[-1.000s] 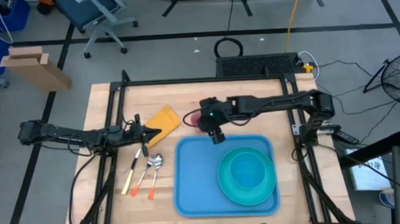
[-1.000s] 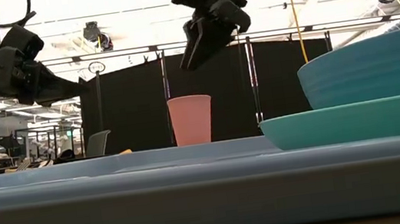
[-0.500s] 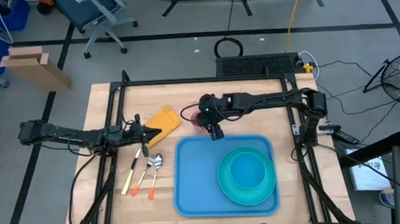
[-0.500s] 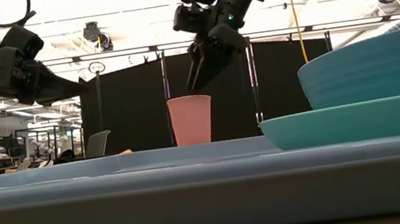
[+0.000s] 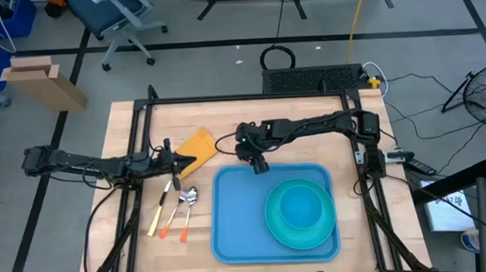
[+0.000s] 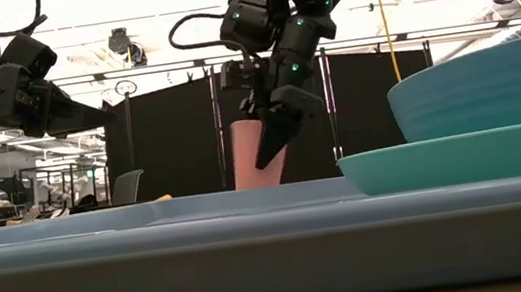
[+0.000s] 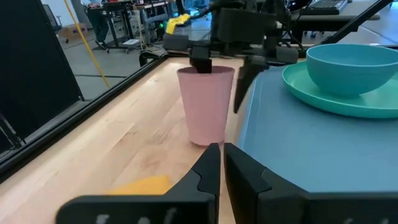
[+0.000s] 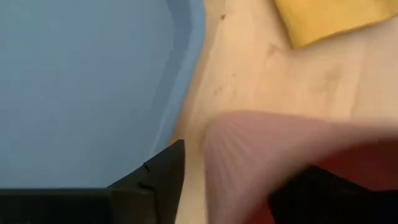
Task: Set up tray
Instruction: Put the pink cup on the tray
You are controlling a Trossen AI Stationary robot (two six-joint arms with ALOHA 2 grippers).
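Observation:
The blue tray [image 5: 231, 228] lies flat on the right half of the table and carries a turquoise plate with a bowl [image 5: 299, 212]. A pink cup [image 7: 205, 102] leans slightly to the right on the wood just off the tray's far left corner. My right gripper [image 7: 221, 78] is open and reaches down over the cup. One finger [image 7: 200, 61] is at the cup's rim and the other [image 7: 241, 93] stands beside its tray-side wall. My left gripper [image 7: 217, 155] is shut on nothing and hovers left of the cup, over a yellow napkin [image 5: 198, 147]. My right gripper comes at the pink cup from above, slanting, with its fingers on either side of the cup's upper wall [image 8: 267, 155]. A strip of wood shows between one finger [image 8: 155, 177] and the cup. Whether the other finger touches, I cannot tell.
Cutlery with orange and yellow handles [image 5: 174, 213] lies on the wood left of the tray. The tray's left half [image 5: 238, 203] is bare. A dark frame [image 5: 249, 98] runs around the table's edges.
My right gripper has moved toward the table's left edge and down, from above the tray's far left corner to the pink cup, so that its fingers now stand around the cup's upper part. The cup has shifted a little to the right and now leans slightly that way.

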